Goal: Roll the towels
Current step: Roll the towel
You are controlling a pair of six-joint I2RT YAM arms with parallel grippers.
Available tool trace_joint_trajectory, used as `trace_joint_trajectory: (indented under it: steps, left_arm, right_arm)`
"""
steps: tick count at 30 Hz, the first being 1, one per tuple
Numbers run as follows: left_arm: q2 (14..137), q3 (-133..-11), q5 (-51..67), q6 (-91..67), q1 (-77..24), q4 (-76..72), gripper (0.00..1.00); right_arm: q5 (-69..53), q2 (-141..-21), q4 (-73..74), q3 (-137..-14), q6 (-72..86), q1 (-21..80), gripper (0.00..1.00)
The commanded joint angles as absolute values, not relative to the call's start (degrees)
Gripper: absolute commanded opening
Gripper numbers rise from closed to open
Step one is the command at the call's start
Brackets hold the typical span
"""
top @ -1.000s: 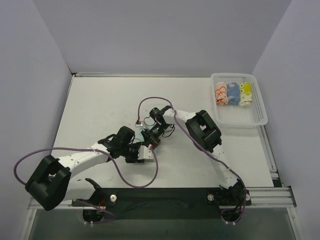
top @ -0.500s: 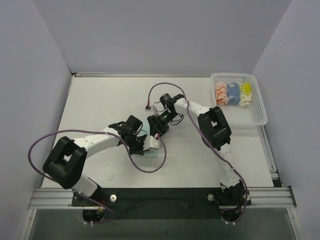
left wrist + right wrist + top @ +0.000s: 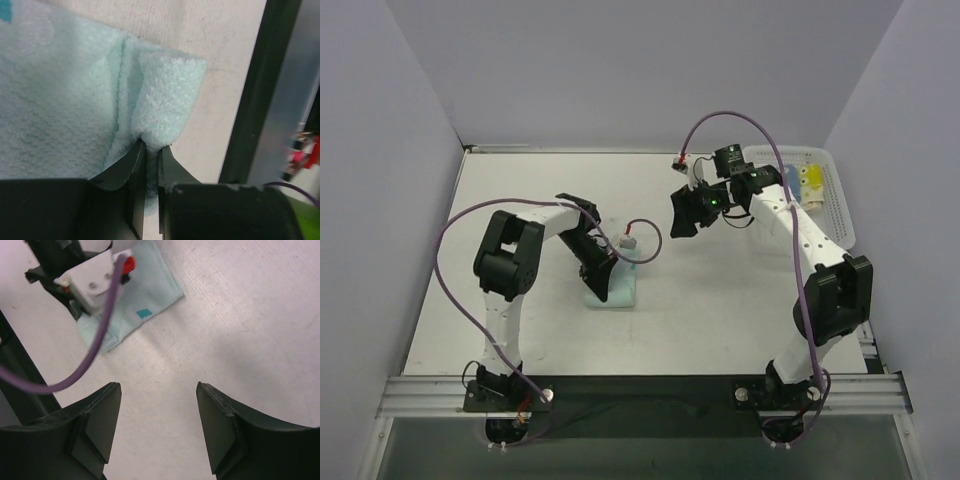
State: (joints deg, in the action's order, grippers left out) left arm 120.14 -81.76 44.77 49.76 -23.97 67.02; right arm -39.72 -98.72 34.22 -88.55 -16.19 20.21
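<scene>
Right gripper (image 3: 684, 211) has withdrawn from the table's middle toward the far right, its fingers now spread wide over bare surface, holding nothing; left gripper (image 3: 151, 150) has moved onto the small pale mint-green cloth towel (image 3: 621, 291), fingers closed on a raised fold at its edge. Towel otherwise lies flat near the centre of the white, faintly textured table (image 3: 510, 210). White slotted plastic basket (image 3: 842, 222) sits at the far right corner, holding rolled towels (image 3: 809, 181). Plain pale lavender-grey walls (image 3: 640, 70) enclose three sides.
</scene>
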Motion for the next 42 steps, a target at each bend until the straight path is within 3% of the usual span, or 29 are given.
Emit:
trace_joint_trajectory:
  steps: [1, 6, 13, 25, 34, 42]
  left_arm:
    - [127.60, -88.12, 41.32, 49.76, -22.94, 75.14, 0.05]
    - [135.17, -95.79, 39.90, 46.93, -22.76, 78.74, 0.02]
    - [141.67, -100.98, 37.53, 43.95, -22.68, 81.29, 0.03]
    - [149.23, -109.33, 38.49, 40.87, -22.59, 87.01, 0.11]
    - [151.08, -112.76, 39.29, 40.43, -22.50, 89.03, 0.18]
    - [150.65, -111.89, 39.72, 40.96, -21.71, 89.21, 0.19]
  right_arm:
    - [-37.79, -93.88, 37.18, -83.86, -19.51, 20.92, 0.61]
    - [-39.46, -86.41, 38.66, -75.17, -22.49, 22.58, 0.49]
    - [-38.86, -85.95, 41.39, -77.16, -25.66, 30.31, 0.45]
    - [-21.63, -101.06, 33.94, -83.32, -35.15, 51.31, 0.51]
    - [-13.10, -108.01, 19.61, -79.02, -39.63, 55.90, 0.52]
    - [-15.82, -113.20, 17.84, -75.42, -40.25, 54.50, 0.41]
